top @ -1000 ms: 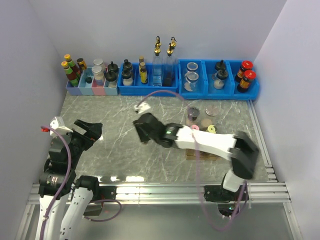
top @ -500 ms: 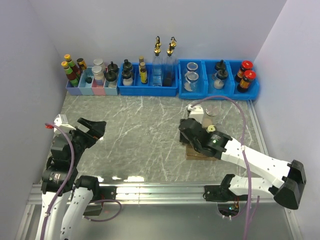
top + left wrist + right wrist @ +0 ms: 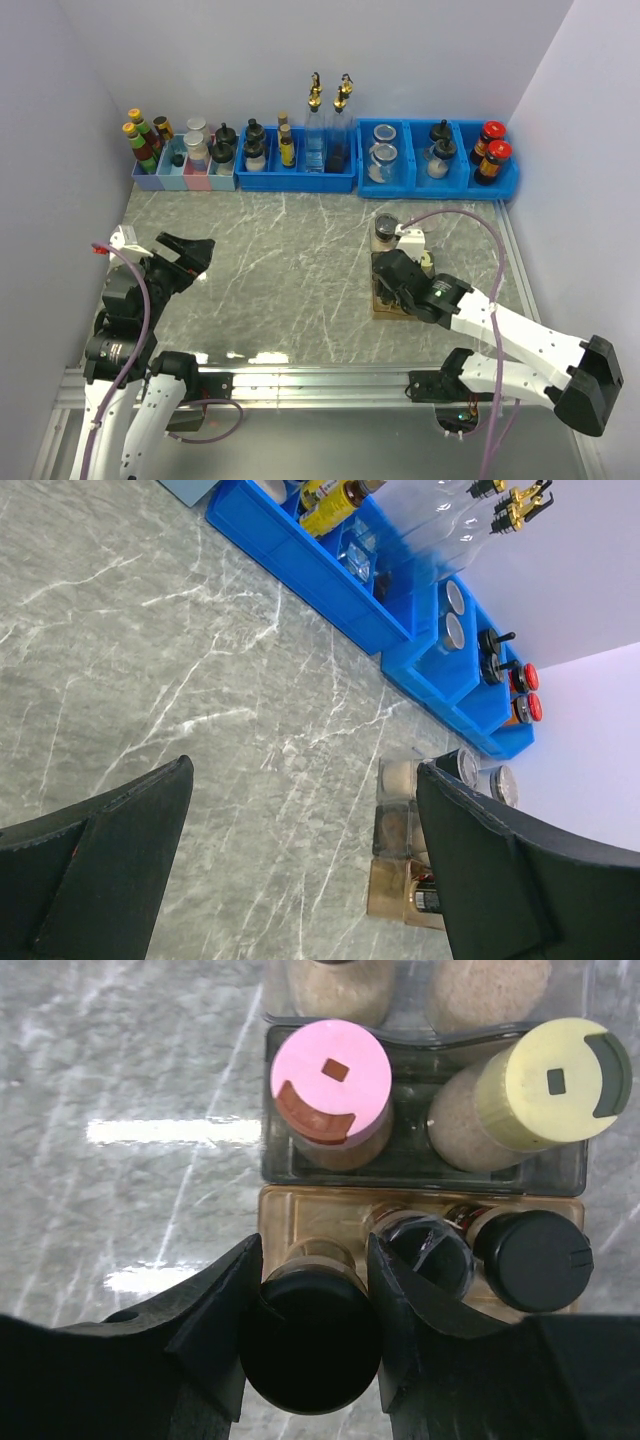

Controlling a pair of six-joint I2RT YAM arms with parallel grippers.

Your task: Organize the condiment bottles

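Fingers [image 3: 215, 1320] of the right gripper [image 3: 312, 1272] pressed on both sides of a black-lid jar [image 3: 310, 1345]. That jar stood in the front row of a little stepped rack [image 3: 420, 1203]. In the rack's next row back stood a pink-lid jar [image 3: 330, 1075] and a yellow-lid jar [image 3: 555, 1080]. The left gripper [image 3: 300, 870], well apart from the rack, was wide open and held nothing.

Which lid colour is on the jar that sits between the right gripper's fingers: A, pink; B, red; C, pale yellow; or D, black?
D: in the right wrist view the right gripper has its fingers on either side of the black-lidded jar, while the pink-lidded jar and the pale-yellow-lidded jar stand free in the tray section beyond it.
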